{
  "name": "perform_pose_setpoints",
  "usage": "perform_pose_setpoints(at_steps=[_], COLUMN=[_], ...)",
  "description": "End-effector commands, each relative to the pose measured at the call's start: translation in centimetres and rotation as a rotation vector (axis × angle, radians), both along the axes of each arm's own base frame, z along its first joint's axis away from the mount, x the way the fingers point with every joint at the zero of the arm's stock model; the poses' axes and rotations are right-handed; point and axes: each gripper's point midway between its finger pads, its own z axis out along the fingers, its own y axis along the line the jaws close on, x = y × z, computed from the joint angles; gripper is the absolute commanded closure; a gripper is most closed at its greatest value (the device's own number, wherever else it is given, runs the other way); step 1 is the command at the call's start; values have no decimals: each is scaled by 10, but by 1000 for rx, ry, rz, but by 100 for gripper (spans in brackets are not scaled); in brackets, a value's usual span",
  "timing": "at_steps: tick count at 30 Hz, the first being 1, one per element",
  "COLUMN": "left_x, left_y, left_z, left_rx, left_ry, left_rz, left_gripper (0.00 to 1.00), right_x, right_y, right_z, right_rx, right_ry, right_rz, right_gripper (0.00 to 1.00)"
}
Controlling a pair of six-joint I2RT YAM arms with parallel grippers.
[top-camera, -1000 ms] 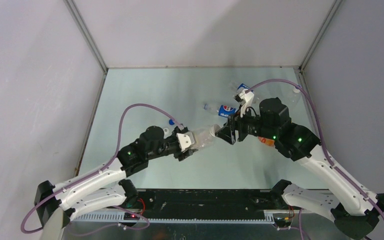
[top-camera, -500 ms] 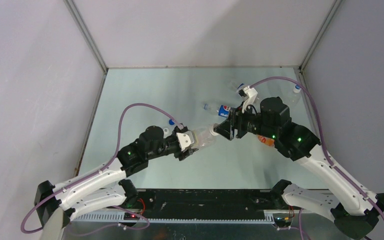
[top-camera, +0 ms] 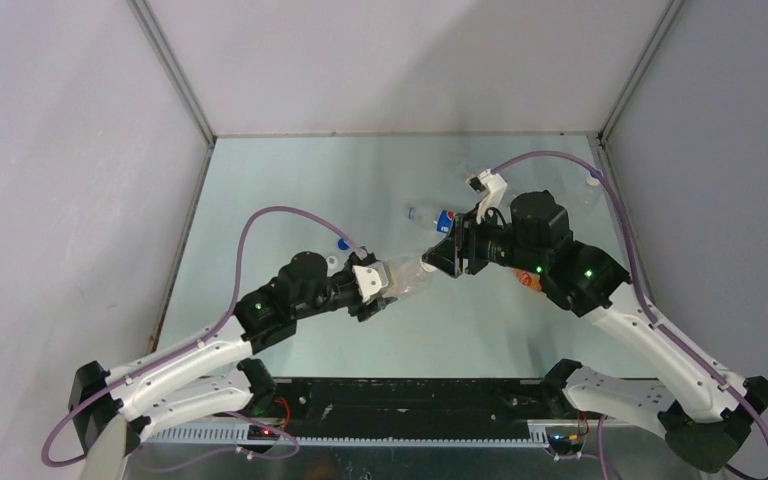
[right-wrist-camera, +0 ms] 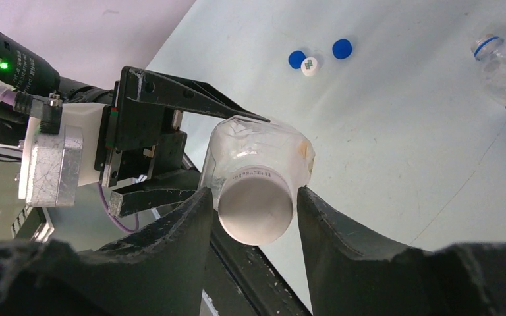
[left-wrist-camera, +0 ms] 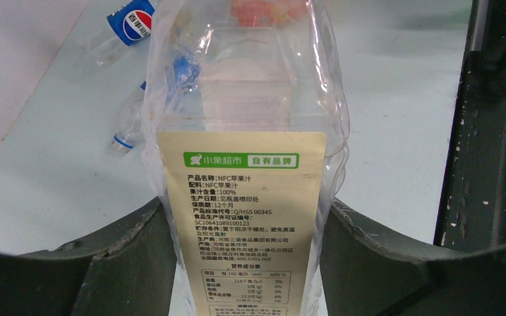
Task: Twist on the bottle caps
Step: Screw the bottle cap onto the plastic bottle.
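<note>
L arm reaches low & fwd, L pincer [left-wrist-camera: 247, 217] clamped on clear bottle [left-wrist-camera: 237, 99] body, above counter [right-wrist-camera: 402, 164]. R arm bends in twd it, R pincer [right-wrist-camera: 253, 193] part open around white cap [right-wrist-camera: 253, 214] on the bottle mouth. We see the bottle's long axis roughly horiz., cap end facing R pincer.

Soft, even overhead light fills all three views, leaving only faint shadows on the pale table [top-camera: 290, 190], mild glare on the clear bottle [left-wrist-camera: 237, 99], and dark, slightly soft-edged fingers [right-wrist-camera: 171, 250] close against the right wrist lens.
</note>
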Motion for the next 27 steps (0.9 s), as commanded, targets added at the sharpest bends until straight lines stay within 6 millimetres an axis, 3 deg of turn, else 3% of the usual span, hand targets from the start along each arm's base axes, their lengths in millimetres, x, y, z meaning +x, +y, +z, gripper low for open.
perform_pose_setpoints(at_steps=[1, 16, 27], left_x=[1, 4, 1], left_y=[-5, -5, -3], left_z=[27, 28, 29], left_rx=[-84, -91, -104], left_ry=[-38, -25, -23], left_rz=[-10, 17, 10], left_gripper=[100, 100, 100], right_x=[-2, -9, -10], right_y=[3, 8, 10], right_z=[0, -8, -12], right_rx=[4, -9, -18], right_ry=[3, 45, 51], right_rz=[11, 60, 66], right_gripper=[49, 56, 52])
